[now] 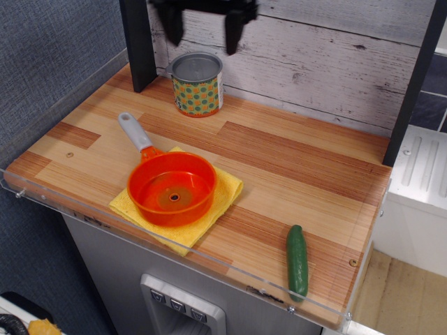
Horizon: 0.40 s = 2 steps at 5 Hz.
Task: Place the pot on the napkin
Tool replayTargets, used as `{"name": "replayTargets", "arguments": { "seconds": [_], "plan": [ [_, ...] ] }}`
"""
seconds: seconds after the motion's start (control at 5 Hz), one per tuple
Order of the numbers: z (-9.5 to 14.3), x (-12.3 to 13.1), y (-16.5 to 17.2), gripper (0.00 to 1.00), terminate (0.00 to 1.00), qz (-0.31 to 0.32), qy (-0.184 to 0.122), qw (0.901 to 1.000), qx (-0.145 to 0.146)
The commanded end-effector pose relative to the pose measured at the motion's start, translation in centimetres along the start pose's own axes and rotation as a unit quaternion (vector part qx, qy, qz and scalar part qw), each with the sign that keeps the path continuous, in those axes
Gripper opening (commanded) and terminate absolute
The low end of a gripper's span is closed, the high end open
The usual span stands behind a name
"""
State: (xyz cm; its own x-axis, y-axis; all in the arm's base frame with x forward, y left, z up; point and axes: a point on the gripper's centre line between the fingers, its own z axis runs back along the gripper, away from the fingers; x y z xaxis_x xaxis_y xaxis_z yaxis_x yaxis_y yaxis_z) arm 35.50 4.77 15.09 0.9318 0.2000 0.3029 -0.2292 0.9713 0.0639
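I see the pot point(172, 189) sitting on the napkin point(225, 191), its grey handle reaching toward ten o'clock over the wooden counter point(293, 167). The gripper point(202, 24) is cut off by the top edge above the tin can point(197, 84); two dark fingers hang apart, empty. A cucumber point(297, 262) lies at five o'clock.

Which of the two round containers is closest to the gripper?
The tin can with the dotted label, right below the gripper by the back wall. The orange pot rests on the napkin, nearer the front edge.
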Motion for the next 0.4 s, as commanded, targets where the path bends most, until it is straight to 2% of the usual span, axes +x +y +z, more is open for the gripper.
{"name": "replayTargets", "arguments": {
  "seconds": [0.0,0.2],
  "plan": [
    [2.19,0.63,-2.87,1.0,0.0,-0.059,-0.031,0.9967,-0.045],
    [2.19,0.63,-2.87,1.0,1.0,-0.059,-0.031,0.9967,-0.045]
  ]
}}
